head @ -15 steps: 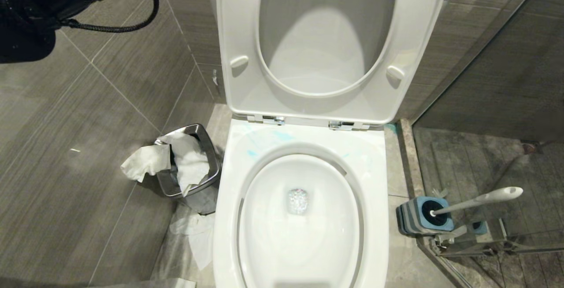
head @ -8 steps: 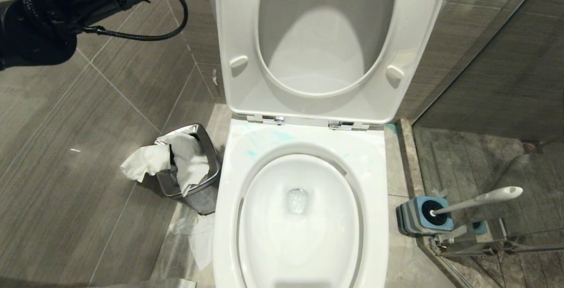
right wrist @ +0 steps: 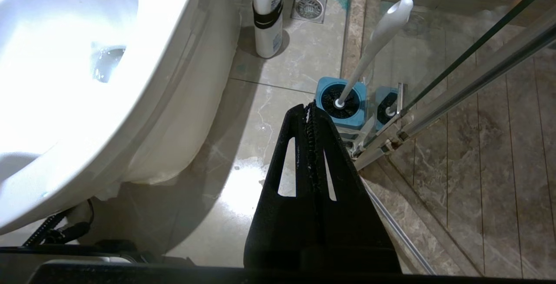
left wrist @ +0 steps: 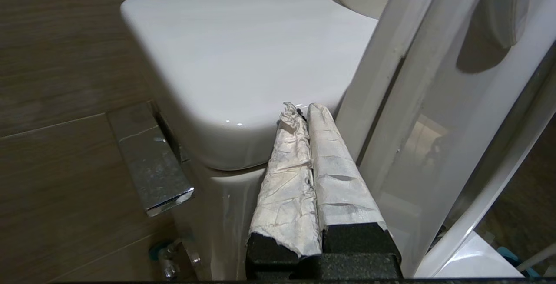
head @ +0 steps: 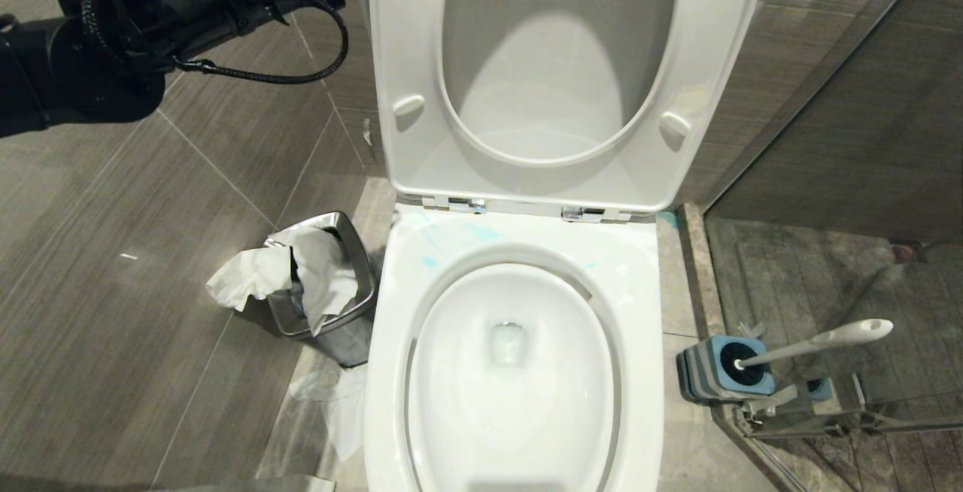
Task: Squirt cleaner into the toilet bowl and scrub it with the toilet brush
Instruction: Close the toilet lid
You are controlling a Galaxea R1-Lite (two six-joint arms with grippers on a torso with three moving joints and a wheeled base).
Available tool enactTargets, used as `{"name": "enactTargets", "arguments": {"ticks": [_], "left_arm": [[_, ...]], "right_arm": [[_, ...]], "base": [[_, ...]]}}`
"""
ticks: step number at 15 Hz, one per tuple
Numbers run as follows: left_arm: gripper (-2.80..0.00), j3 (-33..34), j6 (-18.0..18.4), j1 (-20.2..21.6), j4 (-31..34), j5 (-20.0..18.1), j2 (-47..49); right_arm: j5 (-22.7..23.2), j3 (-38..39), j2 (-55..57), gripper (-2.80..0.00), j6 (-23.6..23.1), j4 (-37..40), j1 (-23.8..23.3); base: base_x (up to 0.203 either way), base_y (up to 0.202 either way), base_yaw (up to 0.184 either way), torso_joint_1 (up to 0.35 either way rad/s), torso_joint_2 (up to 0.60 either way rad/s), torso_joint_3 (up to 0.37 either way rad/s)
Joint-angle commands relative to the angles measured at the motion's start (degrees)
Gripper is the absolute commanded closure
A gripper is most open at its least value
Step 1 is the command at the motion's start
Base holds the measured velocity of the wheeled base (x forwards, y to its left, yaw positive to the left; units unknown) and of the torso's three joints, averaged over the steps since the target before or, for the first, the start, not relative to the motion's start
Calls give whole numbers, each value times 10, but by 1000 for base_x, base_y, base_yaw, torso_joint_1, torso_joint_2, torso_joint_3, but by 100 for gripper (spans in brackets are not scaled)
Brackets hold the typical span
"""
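Left gripper (left wrist: pixel 304 112) is seen pressed fully closed, nothing held, its tape-wrapped fingers (left wrist: pixel 286 179) raised beside the cistern (left wrist: pixel 243 58) and the upright seat and lid (head: pixel 560 71), near a chrome flush lever (left wrist: pixel 150 162); in the head view the left arm (head: pixel 150 10) is located at the upper left, by the wall. Right gripper (right wrist: pixel 309 114) is also closed and empty, hanging low over the floor (right wrist: pixel 269 88) on the bowl's right side. Toilet bowl (head: pixel 639 326) is open; cleaner (head: pixel 459 240) is visible as thin turquoise smears on the rear left of the rim, just in front of the hinges. Toilet brush (head: pixel 816 341) is parked head-down in its blue-and-grey holder (head: pixel 707 375) on the floor right of the bowl, at the glass shower partition, handle tilted away from the bowl. A white bottle (right wrist: pixel 267 14) with an orange cap stands on the floor beside the bowl's base. A steel waste bin (head: pixel 331 311) stuffed with paper sits on the floor left of the bowl.
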Motion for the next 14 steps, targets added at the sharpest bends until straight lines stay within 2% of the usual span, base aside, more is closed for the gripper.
{"name": "enactTargets", "arguments": {"ticks": [1, 4, 6, 9, 11, 13, 14], "left_arm": [[0, 0, 11, 1, -3, -1, 9], [0, 0, 7, 0, -5, -3, 14], [0, 1, 1, 0, 2, -26, 15], [0, 1, -30, 7, 48, -134, 5], [0, 3, -69, 9, 72, -197, -7], [0, 5, -109, 10, 75, -238, -17], [0, 6, -127, 10, 76, -247, -24]], "right_arm": [[0, 0, 0, 0, 0, 0, 0], [0, 0, 0, 0, 0, 0, 1], [0, 0, 0, 0, 0, 0, 0], [0, 0, 0, 0, 0, 0, 0], [0, 0, 0, 0, 0, 0, 0], [0, 0, 0, 0, 0, 0, 0], [0, 0, 0, 0, 0, 0, 0]], "base": [[0, 0, 0, 0, 0, 0], [0, 0, 0, 0, 0, 0], [0, 0, 0, 0, 0, 0], [0, 0, 0, 0, 0, 0], [0, 0, 0, 0, 0, 0], [0, 0, 0, 0, 0, 0], [0, 0, 0, 0, 0, 0]]}}
